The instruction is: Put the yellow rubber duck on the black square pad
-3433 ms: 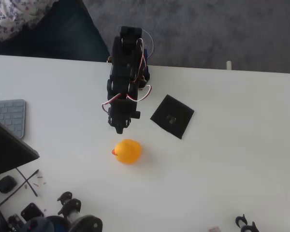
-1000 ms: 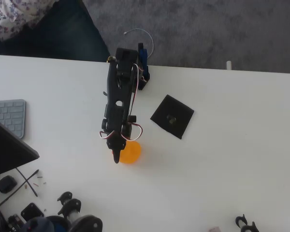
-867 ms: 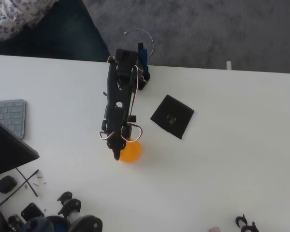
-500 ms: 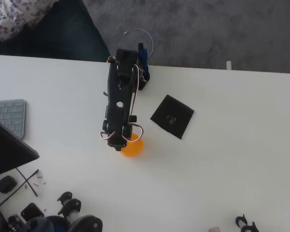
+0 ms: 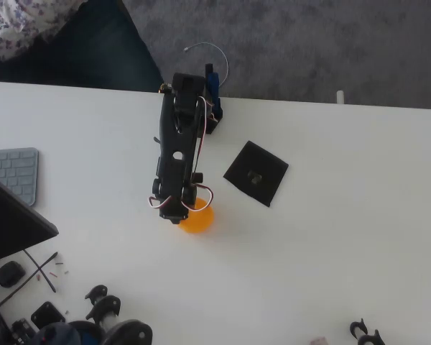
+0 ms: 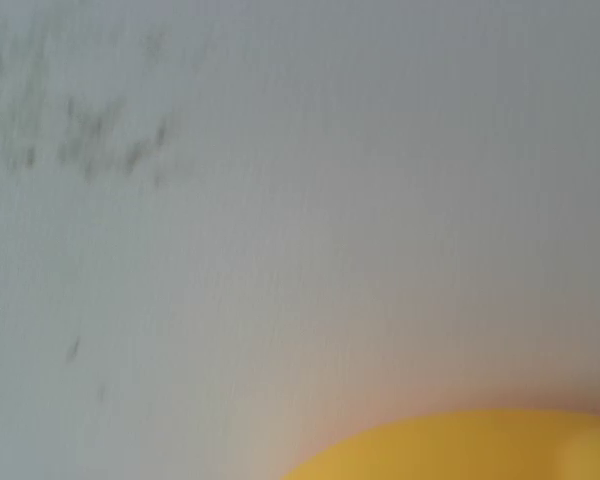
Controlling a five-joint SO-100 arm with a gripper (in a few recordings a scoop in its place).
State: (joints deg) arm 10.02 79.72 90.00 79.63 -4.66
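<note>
Table: white, it fills most of the overhead view; in the wrist view it is a pale blur with faint dark smudges at upper left.
My arm: black, it reaches from the top-centre edge of the table down toward the middle of the frame.
Dark slab: slanted, at the left edge, with a grey keyboard just above it.
Black square pad: flat on the table, right of my arm, turned like a diamond, nothing on it.
Yellow rubber duck: just below-left of the pad and apart from it; my wrist covers its left part. In the wrist view it is a yellow curve at the bottom edge.
My gripper: directly over the duck's left side; I cannot tell whether my jaws are open or closed on it.
Small dark parts: scattered along the lower-left edge.
</note>
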